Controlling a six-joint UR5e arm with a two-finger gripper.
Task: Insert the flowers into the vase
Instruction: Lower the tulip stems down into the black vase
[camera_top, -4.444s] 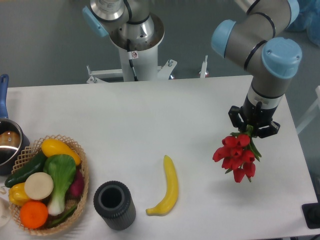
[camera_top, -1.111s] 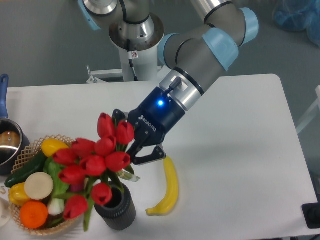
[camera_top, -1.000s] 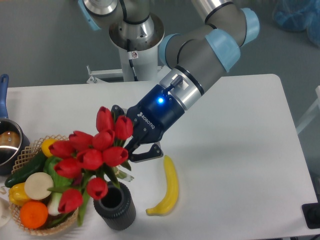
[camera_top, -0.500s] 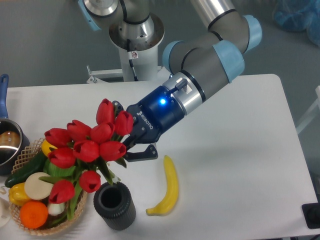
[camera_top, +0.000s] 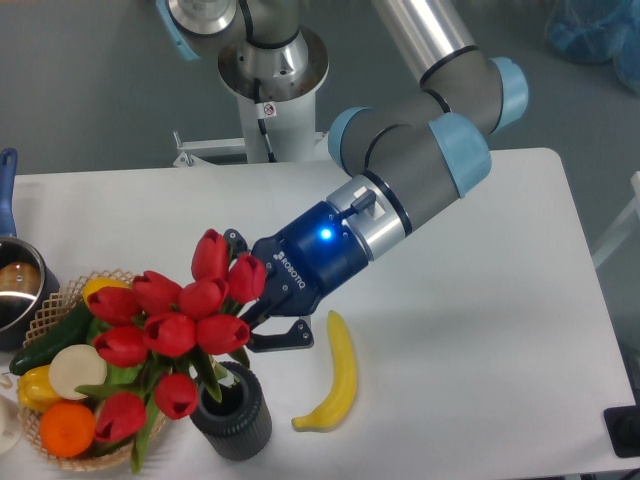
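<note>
The flowers (camera_top: 175, 330), a bunch of red tulips with green stems and leaves, hang tilted over the left part of the table. My gripper (camera_top: 262, 300) is shut on their stems, just right of the blooms. The vase (camera_top: 238, 425), dark grey and ribbed, stands upright near the front edge, below the gripper. The lower stems and leaves reach its mouth on the left side. I cannot tell how deep they sit. The blooms spread left over the basket and cover part of the vase's rim.
A yellow banana (camera_top: 338, 375) lies just right of the vase. A wicker basket (camera_top: 125, 455) of vegetables and fruit stands to the left, partly under the blooms. A steel pot with a blue handle (camera_top: 8, 185) is at the far left edge.
The gripper carried the flowers from the right side of the table to the left. In the last half second the bunch has dropped lower, onto the vase's mouth.
</note>
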